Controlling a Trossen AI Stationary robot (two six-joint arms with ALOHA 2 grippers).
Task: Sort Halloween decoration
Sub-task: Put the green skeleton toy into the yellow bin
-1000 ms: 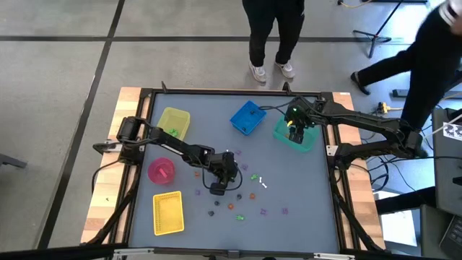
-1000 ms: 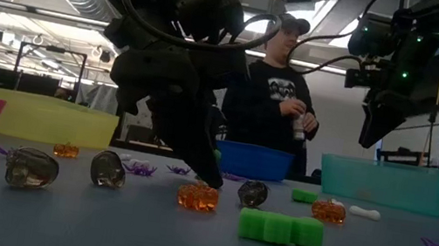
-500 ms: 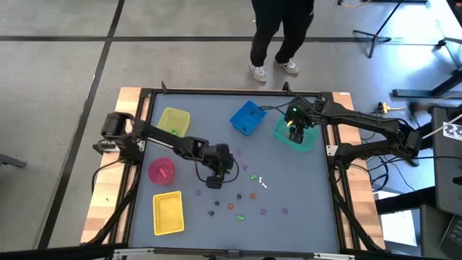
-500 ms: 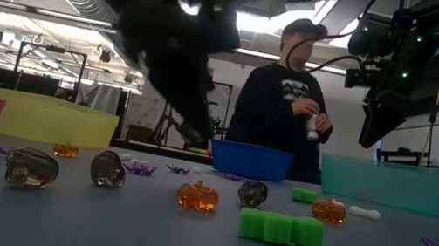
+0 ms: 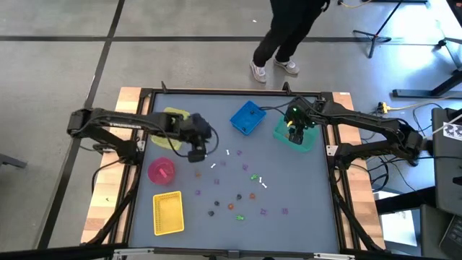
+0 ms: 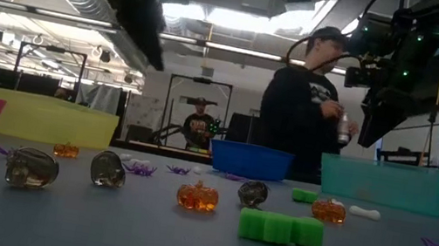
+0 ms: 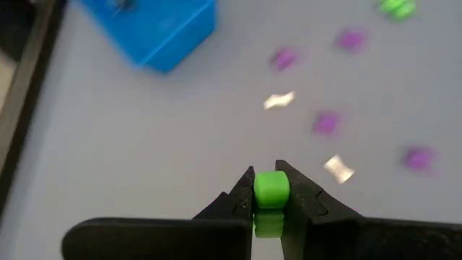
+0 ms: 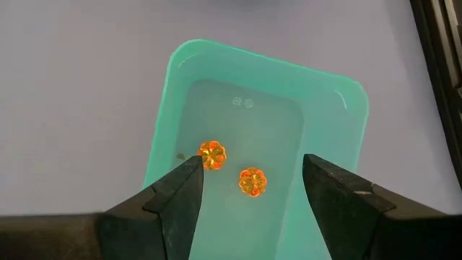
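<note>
Small Halloween decorations lie scattered on the grey table (image 5: pixel 303 195): purple, green, orange, dark and white pieces (image 5: pixel 238 196). In the low view an orange pumpkin (image 6: pixel 197 195), a green bone (image 6: pixel 280 228) and dark skulls (image 6: pixel 31 167) rest on the tabletop. My left gripper (image 7: pixel 271 180), raised near the yellow bin (image 5: pixel 173 123), is shut on a small green piece (image 7: pixel 271 189). My right gripper (image 8: pixel 253 173) hangs open above the teal bin (image 8: pixel 216 79), which holds two orange pumpkins (image 8: pixel 251 180). My left gripper pinches the small green piece (image 7: pixel 271 198) between its two fingertips, one finger (image 7: pixel 242 195) on each side. The fingers slant downward from above. The piece is lifted clear of the table.
A blue bin (image 5: pixel 247 117) stands at the far middle, a pink bowl (image 5: pixel 161 171) and a flat yellow tray (image 5: pixel 167 213) at the left. A person (image 6: pixel 310 111) stands beyond the table's far edge. Bare table lies at the near right.
My left gripper has risen from among the scattered pieces and gone toward the table's far left, toward the yellow bin, staying shut. The person beyond the far edge has walked toward the right.
</note>
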